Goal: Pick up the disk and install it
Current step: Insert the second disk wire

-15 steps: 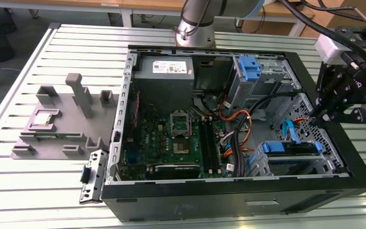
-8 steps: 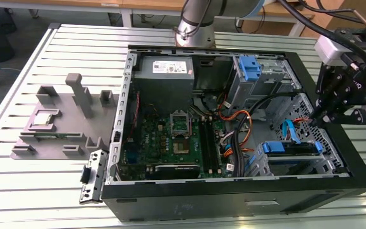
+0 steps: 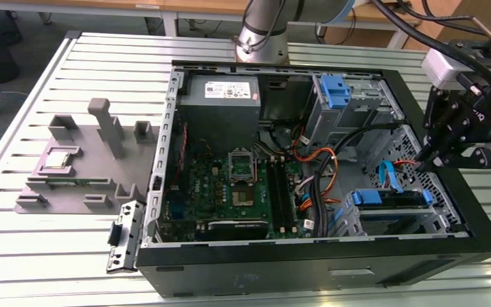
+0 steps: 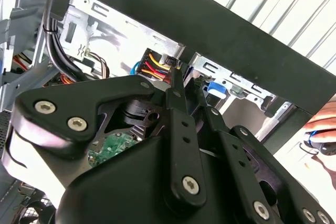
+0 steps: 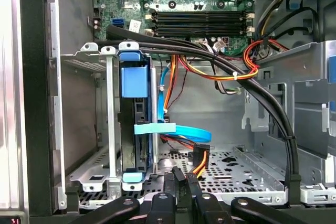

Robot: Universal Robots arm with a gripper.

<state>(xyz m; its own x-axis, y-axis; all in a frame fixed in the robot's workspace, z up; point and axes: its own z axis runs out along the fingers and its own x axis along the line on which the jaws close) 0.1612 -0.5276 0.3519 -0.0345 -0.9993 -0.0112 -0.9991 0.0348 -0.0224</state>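
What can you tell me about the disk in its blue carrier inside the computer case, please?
The disk stands on edge in a slot of the bare metal cage, which holds it. Blue plastic rails frame its dark side, with a blue tab on the end. A light blue flat cable crosses in front; contact is unclear. In the exterior view it sits near the case's right corner.

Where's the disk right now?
The disk stands on edge in the drive cage inside the computer case, at the exterior view's lower right, with the gripper just beside that corner.
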